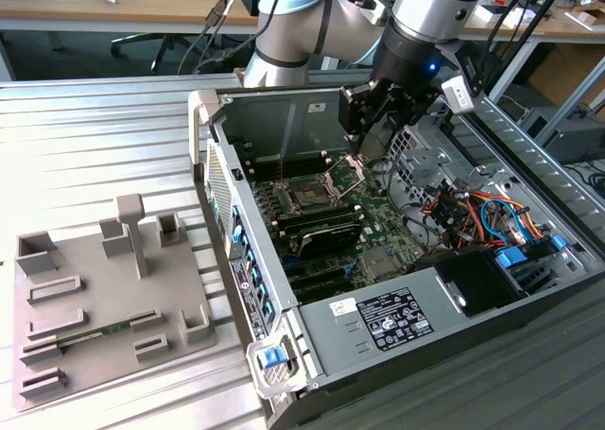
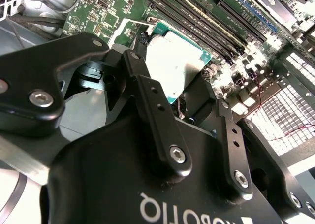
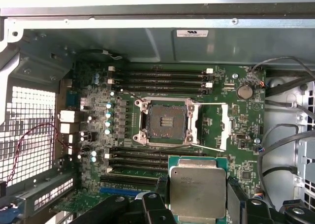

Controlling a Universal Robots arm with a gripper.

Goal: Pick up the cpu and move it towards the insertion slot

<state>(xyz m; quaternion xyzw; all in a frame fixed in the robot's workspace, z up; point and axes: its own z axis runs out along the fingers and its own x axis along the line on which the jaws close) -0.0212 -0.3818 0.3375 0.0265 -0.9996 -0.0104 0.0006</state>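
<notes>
My gripper [image 2: 184, 93] clamped on the cpu [image 3: 198, 189], pale lid showing in both wrist views, held above the motherboard [image 3: 231, 120] just beside the insertion slot [image 3: 165, 121], the slot's bracket open in the first wrist view, exterior view showing my arm inside the computer case [image 1: 312, 345]

Only the name ROBOTIQ on my gripper can be read with certainty. A white label [image 1: 392, 318] is carried by the power supply [image 1: 326, 354], a white sticker [image 3: 192, 33] by the case wall [image 3: 123, 42] beyond the slot [image 3: 166, 120], and faint marks by the cpu [image 3: 197, 192]; all other print is too small.
</notes>
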